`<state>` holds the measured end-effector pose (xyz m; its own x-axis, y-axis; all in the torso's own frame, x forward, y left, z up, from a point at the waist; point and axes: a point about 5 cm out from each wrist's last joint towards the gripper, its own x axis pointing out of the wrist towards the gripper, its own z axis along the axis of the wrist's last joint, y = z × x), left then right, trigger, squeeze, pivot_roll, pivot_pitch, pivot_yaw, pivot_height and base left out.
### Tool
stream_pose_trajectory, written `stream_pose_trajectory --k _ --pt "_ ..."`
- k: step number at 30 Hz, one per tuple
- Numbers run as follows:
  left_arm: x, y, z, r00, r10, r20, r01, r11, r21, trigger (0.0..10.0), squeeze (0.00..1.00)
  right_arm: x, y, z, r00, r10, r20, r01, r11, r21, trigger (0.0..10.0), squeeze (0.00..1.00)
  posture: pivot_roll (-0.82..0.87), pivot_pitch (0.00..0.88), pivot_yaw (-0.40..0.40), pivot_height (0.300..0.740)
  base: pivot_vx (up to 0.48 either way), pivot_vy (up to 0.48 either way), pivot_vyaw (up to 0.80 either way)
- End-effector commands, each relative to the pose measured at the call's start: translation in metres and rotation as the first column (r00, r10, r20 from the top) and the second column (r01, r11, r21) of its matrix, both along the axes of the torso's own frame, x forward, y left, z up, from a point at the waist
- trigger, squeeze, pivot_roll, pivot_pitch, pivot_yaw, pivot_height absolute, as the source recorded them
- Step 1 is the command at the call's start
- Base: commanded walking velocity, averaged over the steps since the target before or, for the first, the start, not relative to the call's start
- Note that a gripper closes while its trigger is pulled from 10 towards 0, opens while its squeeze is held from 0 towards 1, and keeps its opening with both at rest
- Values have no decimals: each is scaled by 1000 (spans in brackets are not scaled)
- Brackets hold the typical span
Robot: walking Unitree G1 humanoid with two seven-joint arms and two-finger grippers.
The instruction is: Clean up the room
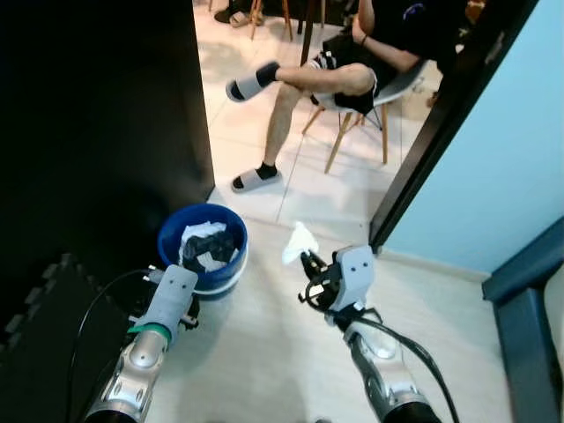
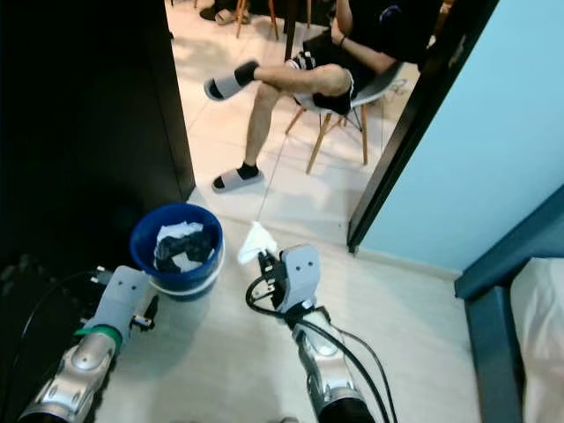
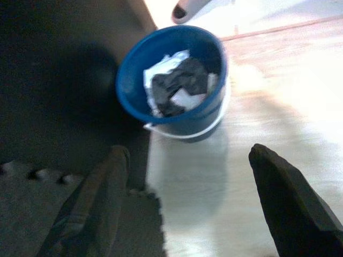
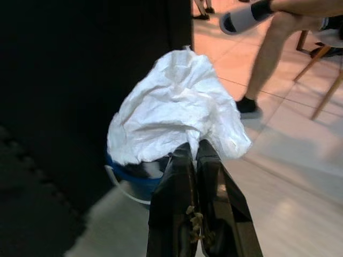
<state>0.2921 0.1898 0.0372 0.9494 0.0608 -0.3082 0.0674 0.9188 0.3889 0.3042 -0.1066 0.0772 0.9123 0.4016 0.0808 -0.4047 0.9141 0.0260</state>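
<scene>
A person (image 1: pixel 352 62) sits cross-legged on a wooden-legged chair (image 1: pixel 388 97) beyond the doorway, wearing 2 grey slippers (image 1: pixel 256 179). A light-blue wall (image 1: pixel 502 159) stands nearby, a black foam mat (image 1: pixel 44 308) on the floor.

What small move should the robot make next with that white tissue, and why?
Probably swing the right gripper left until it hangs over the blue bucket. Its jaws are shut on the crumpled tissue, which hangs beside the bucket rather than above it, and the bucket already holds trash.

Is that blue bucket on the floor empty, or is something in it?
Not empty. The round blue plastic bucket stands upright, holding crumpled white paper and dark scraps.
</scene>
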Motion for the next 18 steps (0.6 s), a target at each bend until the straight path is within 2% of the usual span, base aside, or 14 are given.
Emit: stream_pose_trajectory --k 1,4,6,9,10,13,15,18 --pt "-6 7 -9 998 15 -54 -15 1000 -1 10000 0 -2 6 -2 1000 17 -2 -17 1000 0 10000 0 85 105 -3 735 424 0 0" --pt "-8 5 -13 995 -9 -97 5 999 -40 10000 0 -2 6 0 1000 20 11 -20 1000 -11 10000 0 85 105 -3 735 424 0 0" --pt "-16 6 -20 986 -38 -162 24 996 -90 10000 0 -1 8 4 999 41 27 -41 999 -8 10000 0 85 105 -3 735 422 0 0" --pt "-19 8 -23 983 -45 -179 28 995 -96 10000 0 -1 10 6 998 54 31 -54 999 -2 10000 0 85 105 -3 735 417 0 0" --pt "-26 10 -25 977 -77 -198 55 992 -112 10000 0 -2 13 6 995 93 25 -93 996 -1 10000 0 93 103 7 735 428 0 0" --pt "-32 11 -27 971 -108 -214 81 988 -130 10000 0 -4 16 5 992 128 19 -128 992 -5 10000 0 93 103 7 735 430 0 0" --pt "-44 12 -29 952 -192 -240 155 974 -163 10000 0 -4 20 3 987 162 10 -162 987 -15 10000 0 93 103 7 735 431 0 0" --pt "-52 14 -30 944 -212 -251 173 971 -167 10000 0 -2 22 4 986 166 9 -166 986 -17 10000 0 93 103 7 735 434 0 0"
